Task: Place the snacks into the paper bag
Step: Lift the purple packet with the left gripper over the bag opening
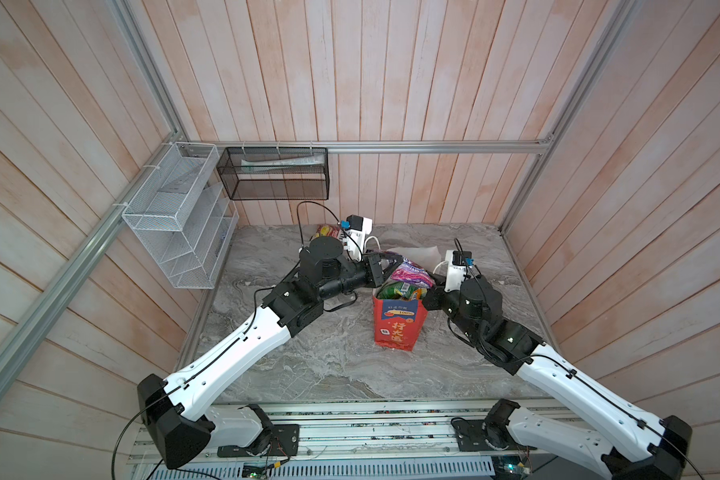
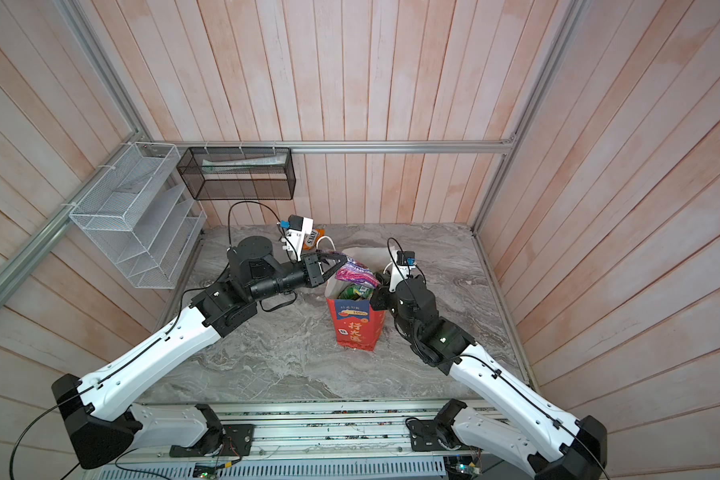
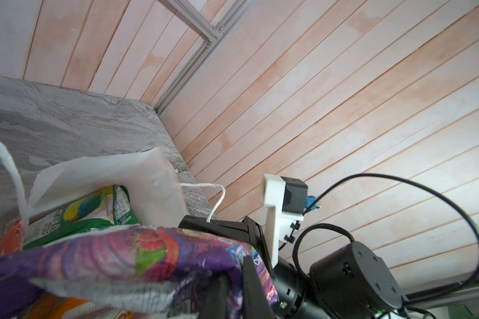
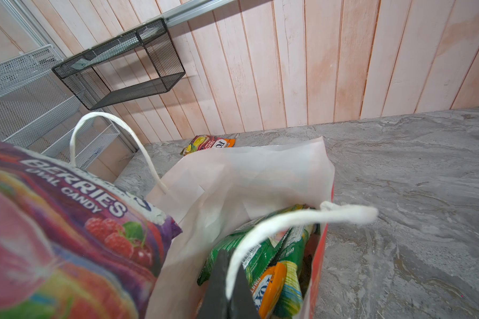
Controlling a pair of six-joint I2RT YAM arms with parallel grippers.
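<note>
- One purple packet (image 1: pixel 410 274) is in your left gripper (image 1: pixel 395 262). Its jaws are narrowed onto one end of the packet. In both top views the packet hangs tilted over the open mouth of the paper bag (image 1: pixel 398 328), near centre frame.
- Several snacks are inside the bag. At lower centre of the right wrist view, green packets (image 4: pixel 260 248) and an orange one (image 4: pixel 268 284) stand on edge and reach close to the rim. That crowding is probably why the purple packet is brought in from above at a slant, not laid flat.
- Your right gripper (image 4: pixel 230 276) is closed. The white cord handle (image 4: pixel 288 218) runs down between its fingers, so it appears to pinch that cord. From the pose, I judge it is keeping the bag upright and its mouth pulled open while the other arm loads.
- One more packet (image 4: pixel 208 143), orange and red, lies flat on the marble table (image 1: pixel 308 365) by the back wall, at upper centre of the right wrist view. It is well apart from the bag.
- Your next move, as I read it, is to steer the purple packet's free end down between the bag's white inside and the green packets before you let go. Released flat, it could slide off the pile and over the rim.
- Two packets seem left to place: the one you hold and the one at the back.
</note>
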